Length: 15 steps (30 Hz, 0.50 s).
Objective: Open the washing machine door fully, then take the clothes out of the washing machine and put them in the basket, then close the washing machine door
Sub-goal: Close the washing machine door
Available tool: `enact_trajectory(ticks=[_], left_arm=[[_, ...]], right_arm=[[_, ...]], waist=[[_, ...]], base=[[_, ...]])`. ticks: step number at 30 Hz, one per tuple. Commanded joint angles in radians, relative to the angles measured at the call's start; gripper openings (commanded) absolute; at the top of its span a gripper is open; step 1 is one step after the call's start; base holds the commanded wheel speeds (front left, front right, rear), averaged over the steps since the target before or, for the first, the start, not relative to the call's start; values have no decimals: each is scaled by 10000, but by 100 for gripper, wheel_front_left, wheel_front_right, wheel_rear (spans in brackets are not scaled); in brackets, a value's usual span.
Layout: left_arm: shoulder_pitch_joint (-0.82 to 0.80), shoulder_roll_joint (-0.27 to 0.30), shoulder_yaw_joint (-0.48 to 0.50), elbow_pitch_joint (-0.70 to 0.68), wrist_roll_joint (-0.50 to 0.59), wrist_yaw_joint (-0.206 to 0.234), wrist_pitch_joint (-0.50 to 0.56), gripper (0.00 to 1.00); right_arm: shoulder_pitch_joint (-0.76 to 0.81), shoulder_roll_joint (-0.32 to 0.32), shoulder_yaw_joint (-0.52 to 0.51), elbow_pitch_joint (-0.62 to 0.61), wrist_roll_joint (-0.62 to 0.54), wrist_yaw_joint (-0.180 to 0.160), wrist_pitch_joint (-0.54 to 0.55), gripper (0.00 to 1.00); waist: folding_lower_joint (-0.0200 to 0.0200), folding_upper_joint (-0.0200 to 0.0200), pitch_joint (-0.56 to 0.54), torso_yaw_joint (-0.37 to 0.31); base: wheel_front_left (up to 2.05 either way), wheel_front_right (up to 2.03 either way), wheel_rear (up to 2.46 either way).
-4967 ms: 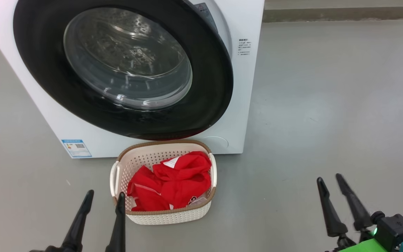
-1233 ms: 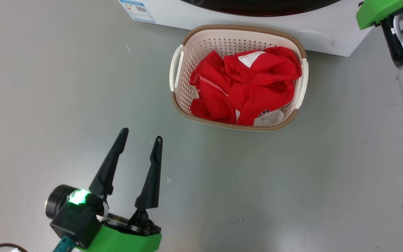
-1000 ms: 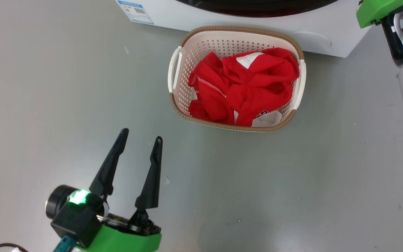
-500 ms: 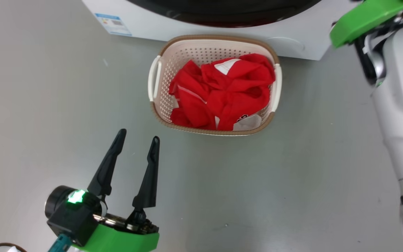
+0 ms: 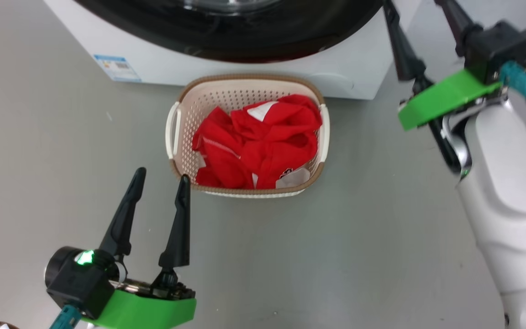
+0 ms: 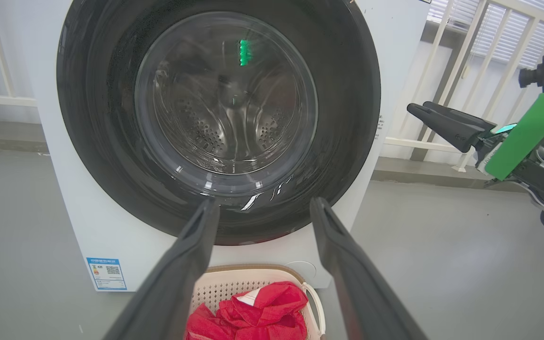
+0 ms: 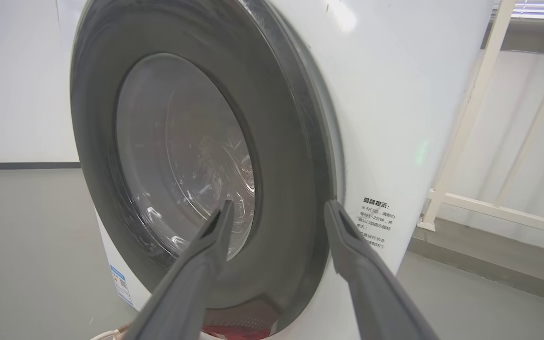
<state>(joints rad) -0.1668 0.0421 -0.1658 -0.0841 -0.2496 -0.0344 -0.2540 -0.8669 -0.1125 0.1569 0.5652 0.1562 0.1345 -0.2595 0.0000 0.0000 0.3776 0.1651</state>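
Clothes lie heaped in the basket on the floor, just before the washing machine; the washing machine door sits flat against its front; our left gripper hovers beside the basket, fingers apart, empty; our right gripper faces the door's edge, fingers likewise apart.

Grey floor, white railing, white wall, dark skirting strip

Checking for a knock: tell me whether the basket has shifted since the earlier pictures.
No. The basket sits as before against the washing machine, just right of its blue label; only the camera moved.
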Motion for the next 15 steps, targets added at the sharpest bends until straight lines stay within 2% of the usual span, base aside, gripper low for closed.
enact_trajectory(ticks=[1,15], left_arm=[[89,81,365,-179,-1,52,-78,100],[566,81,624,40,160,-39,-78,100]], right_arm=[[437,249,160,-489,71,-38,-22,100],[3255,290,-543,-1951,-273,-38,-23,100]], waist=[[0,0,-381,-300],[0,0,-1589,-903]], base=[[0,0,0],[0,0,0]])
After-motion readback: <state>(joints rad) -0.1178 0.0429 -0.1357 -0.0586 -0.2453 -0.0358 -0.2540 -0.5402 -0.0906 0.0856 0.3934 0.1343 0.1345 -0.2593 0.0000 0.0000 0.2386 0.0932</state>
